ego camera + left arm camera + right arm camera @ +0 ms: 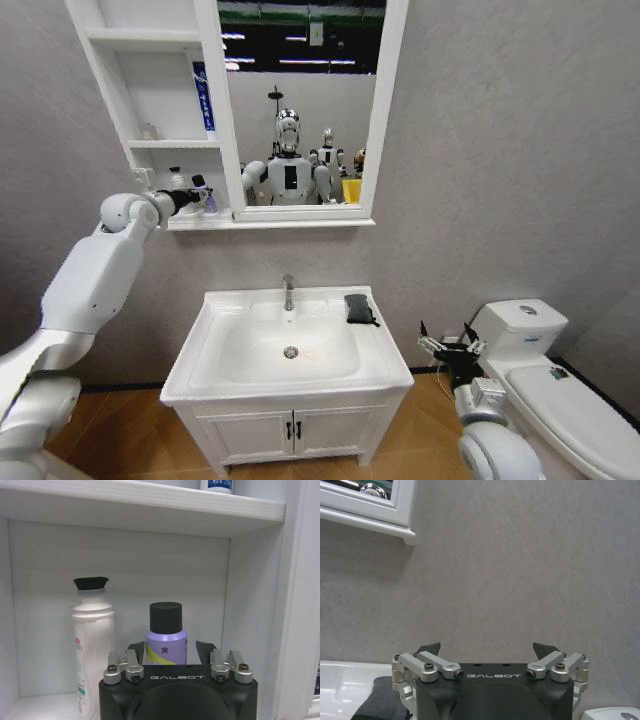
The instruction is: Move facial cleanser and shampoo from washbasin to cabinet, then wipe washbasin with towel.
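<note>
The purple bottle with a black cap [165, 637] stood upright in the cabinet's [150, 90] bottom compartment, straight ahead of the left gripper [171, 652], whose spread fingers flanked it without visibly pinching. A white bottle [92, 640] stood just beside it, near enough to be knocked. Both containers appeared to be shelved, so the dark towel [360, 308] on the washbasin's [230, 385] back right corner mattered next; the right gripper [452, 347], spread open low beside the toilet [560, 390], was the nearer one.

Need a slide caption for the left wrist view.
Left gripper open around a purple bottle beside a white bottle in the cabinet.
</note>
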`<state>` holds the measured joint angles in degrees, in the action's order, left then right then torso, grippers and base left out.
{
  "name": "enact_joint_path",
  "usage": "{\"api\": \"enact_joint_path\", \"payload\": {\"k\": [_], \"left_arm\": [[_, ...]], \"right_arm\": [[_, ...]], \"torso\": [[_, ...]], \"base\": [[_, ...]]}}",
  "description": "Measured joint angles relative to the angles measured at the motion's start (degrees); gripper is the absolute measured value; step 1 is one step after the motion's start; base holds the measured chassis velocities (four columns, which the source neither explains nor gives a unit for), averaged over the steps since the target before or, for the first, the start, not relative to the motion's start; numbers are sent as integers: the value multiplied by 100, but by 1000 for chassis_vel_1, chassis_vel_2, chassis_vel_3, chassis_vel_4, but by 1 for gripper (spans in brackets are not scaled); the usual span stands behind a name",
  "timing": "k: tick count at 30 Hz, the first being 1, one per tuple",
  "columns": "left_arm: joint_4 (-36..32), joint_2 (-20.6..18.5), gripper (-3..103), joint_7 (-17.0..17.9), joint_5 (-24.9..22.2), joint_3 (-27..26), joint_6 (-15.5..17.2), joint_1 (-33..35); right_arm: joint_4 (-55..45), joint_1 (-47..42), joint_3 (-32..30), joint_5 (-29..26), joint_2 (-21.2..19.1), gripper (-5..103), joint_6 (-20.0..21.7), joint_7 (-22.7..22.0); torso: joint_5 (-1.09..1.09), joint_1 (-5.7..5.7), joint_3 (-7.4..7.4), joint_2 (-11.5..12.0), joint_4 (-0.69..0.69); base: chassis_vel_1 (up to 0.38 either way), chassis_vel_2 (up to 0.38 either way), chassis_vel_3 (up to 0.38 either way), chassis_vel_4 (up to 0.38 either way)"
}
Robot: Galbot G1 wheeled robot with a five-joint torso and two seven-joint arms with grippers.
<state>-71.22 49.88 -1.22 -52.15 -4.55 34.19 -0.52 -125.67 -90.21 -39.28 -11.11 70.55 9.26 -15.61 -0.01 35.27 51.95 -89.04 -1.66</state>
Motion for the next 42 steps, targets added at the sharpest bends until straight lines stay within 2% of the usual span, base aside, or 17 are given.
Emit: {"api": "enact_joint_path", "payload": {"k": [2,4,5,7,9,13,15,19,21,26,28,32,34,38,40,41,42], "left_arm": [[66,29,70,18,30,27,-13,-62],[96,41,70,24,43,31,-16,-81],[132,54,81,44,51,33,-31,-101],[137,54,81,53,52,33,-40,-106],[54,11,97,105,42,6,-51,-84],[-214,-97,98,227,-31,-112,-51,56],[-885,-371,100,537,-301,-351,-27,473],[-1439,-628,100,863,-613,-534,-4,872],[-1978,-847,100,1230,-906,-742,-23,1321],[-2702,-1039,100,1700,-1161,-1035,-208,1951],[-3281,-1096,100,2133,-1202,-1180,-309,2483],[-3801,-1123,100,2501,-1267,-1488,-555,3220],[-4333,-1130,100,2889,-1266,-1978,-816,4210],[-4606,-1054,100,2966,-1026,-2448,-887,5037],[-4808,-718,100,2736,-272,-3442,-1024,6402],[-4808,-718,100,2736,-272,-3442,-1024,6402],[-4828,-491,100,2497,106,-3866,-1128,7001]], "right_arm": [[16,-4,3,3,18,100,-16,1],[19,-9,3,3,23,100,-23,1],[24,-18,2,4,26,100,-36,3],[26,-26,-2,4,25,100,-46,4],[34,-24,-12,2,1,100,-59,5],[37,0,-12,-3,-28,100,-59,5],[34,50,5,-23,-59,100,-56,3],[34,83,26,-27,-73,100,-50,3],[45,101,73,-15,-64,100,-44,4],[20,93,125,5,-30,100,-37,14],[-76,4,54,-4,4,100,-37,-5],[-188,-35,9,-91,-30,100,4,-92],[-370,-80,-14,-299,-178,100,180,-213],[-482,-120,-29,-388,-213,100,288,-286],[-604,-206,-48,-409,-237,100,405,-284],[-604,-206,-48,-409,-237,100,405,-284],[-656,-274,-72,-435,-265,100,452,-281]], "torso": [[1,0,0,0,0],[1,0,0,0,0],[1,0,0,0,0],[1,0,0,0,0],[0,0,0,0,-1],[1,0,0,0,-2],[1,0,0,0,0],[-1,0,-1,0,3],[0,-1,-1,0,3],[0,0,-1,0,-1],[2,-1,-1,-1,-1],[1,0,-1,-1,-4],[0,-1,-1,-1,2],[1,-1,-1,-1,-1],[2,0,-1,-1,-2],[2,0,-1,-1,-2],[2,0,-1,-1,-1]], "base": [[0,0,0,0],[0,0,0,0],[0,0,0,0],[0,0,0,0],[0,0,0,0],[0,0,0,0],[0,0,0,0],[0,0,0,0],[0,0,0,0],[0,0,0,0],[0,0,0,0],[0,0,0,0],[0,0,0,0],[0,0,0,0],[0,0,0,0],[0,0,0,0],[0,0,0,0]]}}
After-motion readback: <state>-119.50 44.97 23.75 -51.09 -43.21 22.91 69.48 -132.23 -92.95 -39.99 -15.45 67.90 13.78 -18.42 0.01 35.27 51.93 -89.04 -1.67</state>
